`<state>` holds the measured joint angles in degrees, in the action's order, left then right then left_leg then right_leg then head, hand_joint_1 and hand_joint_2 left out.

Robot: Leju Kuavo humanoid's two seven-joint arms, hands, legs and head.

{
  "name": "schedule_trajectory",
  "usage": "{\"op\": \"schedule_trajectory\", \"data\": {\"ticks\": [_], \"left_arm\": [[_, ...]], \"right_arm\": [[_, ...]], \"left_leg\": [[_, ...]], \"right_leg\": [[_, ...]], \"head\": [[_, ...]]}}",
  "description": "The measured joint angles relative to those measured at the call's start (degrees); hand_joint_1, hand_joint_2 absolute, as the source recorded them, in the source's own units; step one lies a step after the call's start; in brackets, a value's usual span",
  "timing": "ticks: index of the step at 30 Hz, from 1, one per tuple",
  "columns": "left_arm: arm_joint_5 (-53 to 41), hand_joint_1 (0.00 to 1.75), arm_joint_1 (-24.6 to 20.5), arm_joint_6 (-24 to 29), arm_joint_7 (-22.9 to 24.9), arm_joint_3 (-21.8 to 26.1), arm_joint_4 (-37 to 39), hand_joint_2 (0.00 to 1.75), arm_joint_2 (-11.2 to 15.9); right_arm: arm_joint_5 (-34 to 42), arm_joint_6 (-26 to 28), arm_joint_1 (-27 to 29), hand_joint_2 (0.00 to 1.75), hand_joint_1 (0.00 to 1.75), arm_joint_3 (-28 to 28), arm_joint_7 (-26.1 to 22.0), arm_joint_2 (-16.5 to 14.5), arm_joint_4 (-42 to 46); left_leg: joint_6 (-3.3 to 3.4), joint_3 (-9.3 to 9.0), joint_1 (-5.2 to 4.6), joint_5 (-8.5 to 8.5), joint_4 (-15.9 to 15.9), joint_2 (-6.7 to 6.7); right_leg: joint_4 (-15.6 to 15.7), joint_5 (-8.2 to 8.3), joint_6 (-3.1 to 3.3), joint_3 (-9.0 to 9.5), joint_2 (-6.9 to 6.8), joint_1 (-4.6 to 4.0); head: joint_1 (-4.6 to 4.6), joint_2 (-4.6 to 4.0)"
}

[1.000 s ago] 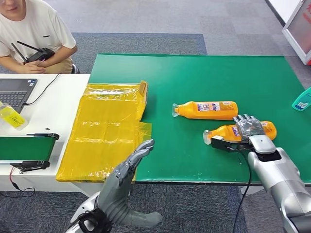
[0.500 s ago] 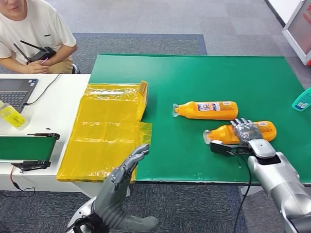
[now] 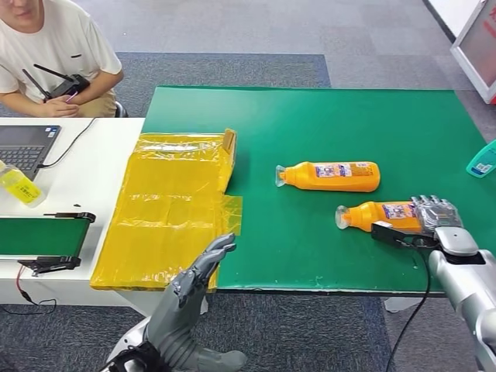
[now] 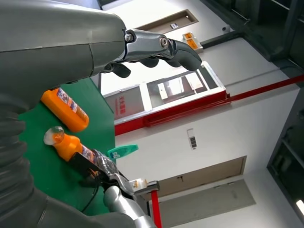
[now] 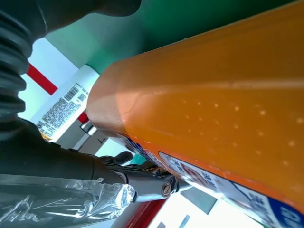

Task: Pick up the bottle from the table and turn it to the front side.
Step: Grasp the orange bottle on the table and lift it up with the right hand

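Two orange bottles lie on their sides on the green table (image 3: 280, 116), caps pointing left. The far bottle (image 3: 328, 176) lies alone. My right hand (image 3: 435, 215) wraps the base end of the near bottle (image 3: 380, 215), fingers over the far side and thumb along the near side. In the right wrist view the near bottle (image 5: 215, 95) looms close, with a finger (image 5: 107, 178) against it. My left hand (image 3: 196, 285) hovers open off the table's front edge, holding nothing. The left wrist view shows its fingers (image 4: 161, 45), the far bottle (image 4: 64, 109) and the near bottle (image 4: 70, 146).
A yellow plastic bag (image 3: 170, 205) lies flat across the table's left end. A teal bottle (image 3: 483, 160) sits at the right edge. On the white desk (image 3: 99, 170) to the left are a laptop (image 3: 23, 147) and a small green conveyor (image 3: 41, 236). A person (image 3: 58, 46) holds a controller.
My right hand slid to the right along the near bottle to its base end, and that bottle shifted a little right. My left hand sank slightly.
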<state>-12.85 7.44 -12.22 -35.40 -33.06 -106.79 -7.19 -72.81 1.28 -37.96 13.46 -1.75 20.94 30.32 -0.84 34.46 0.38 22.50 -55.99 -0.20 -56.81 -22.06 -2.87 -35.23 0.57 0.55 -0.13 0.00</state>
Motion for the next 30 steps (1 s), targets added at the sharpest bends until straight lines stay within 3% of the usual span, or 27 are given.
{"op": "schedule_trajectory", "data": {"ticks": [6, 7, 10, 11, 26, 30], "left_arm": [[0.01, 0.00, 0.12, 0.00, -0.07, 0.24, 0.00, 1.75, -0.02], [0.02, 0.00, 0.16, 0.00, -0.07, 0.29, 0.00, 1.75, -0.02], [0.19, 0.00, 0.24, 0.00, 0.04, 0.48, 0.00, 1.75, -0.03], [0.36, 0.00, 0.25, 0.00, 0.12, 0.54, 0.00, 1.75, -0.03], [2.97, 0.00, 0.90, -1.71, 1.13, 2.53, 0.51, 1.75, -0.52], [3.28, 0.00, 1.14, -2.36, 1.05, 2.77, 0.50, 1.75, -0.64]], "right_arm": [[-1.90, 1.07, 0.16, 1.75, 0.00, -0.37, 1.18, 0.13, -0.51], [-2.14, 1.13, 0.19, 1.75, 0.28, -0.37, 1.44, 0.13, -0.56], [-2.33, 1.35, 0.30, 1.75, 1.59, -0.39, 1.71, 0.13, -0.71], [-2.29, 1.50, 0.38, 1.75, 1.75, -0.46, 1.67, 0.14, -0.75], [-7.24, 6.45, 2.96, 1.75, 1.75, -1.82, 0.58, 0.26, 1.00], [-1.56, 7.22, 5.04, 1.75, 1.75, -3.60, -5.20, 0.26, 3.55]], "left_leg": [[0.00, 0.00, 0.00, -0.01, 0.00, 0.00], [0.00, 0.00, 0.00, -0.01, 0.00, 0.00], [-0.01, -0.01, 0.00, -0.01, 0.00, 0.00], [-0.01, -0.01, 0.00, -0.01, 0.00, 0.00], [0.00, 0.00, 0.00, -0.01, 0.00, 0.00], [0.00, 0.00, 0.00, 0.01, 0.00, 0.00]], "right_leg": [[0.00, 0.00, 0.00, 0.00, 0.00, 0.00], [0.00, 0.00, 0.00, 0.00, 0.00, 0.00], [0.00, 0.00, 0.00, 0.00, 0.01, 0.00], [0.00, 0.00, 0.00, 0.00, 0.01, 0.00], [0.00, 0.00, 0.00, 0.01, 0.00, 0.00], [0.00, 0.00, 0.00, 0.02, 0.01, -0.01]], "head": [[0.00, 0.00], [0.00, 0.00], [0.00, 0.00], [0.00, 0.00], [0.00, 0.00], [-0.01, 0.00]]}}
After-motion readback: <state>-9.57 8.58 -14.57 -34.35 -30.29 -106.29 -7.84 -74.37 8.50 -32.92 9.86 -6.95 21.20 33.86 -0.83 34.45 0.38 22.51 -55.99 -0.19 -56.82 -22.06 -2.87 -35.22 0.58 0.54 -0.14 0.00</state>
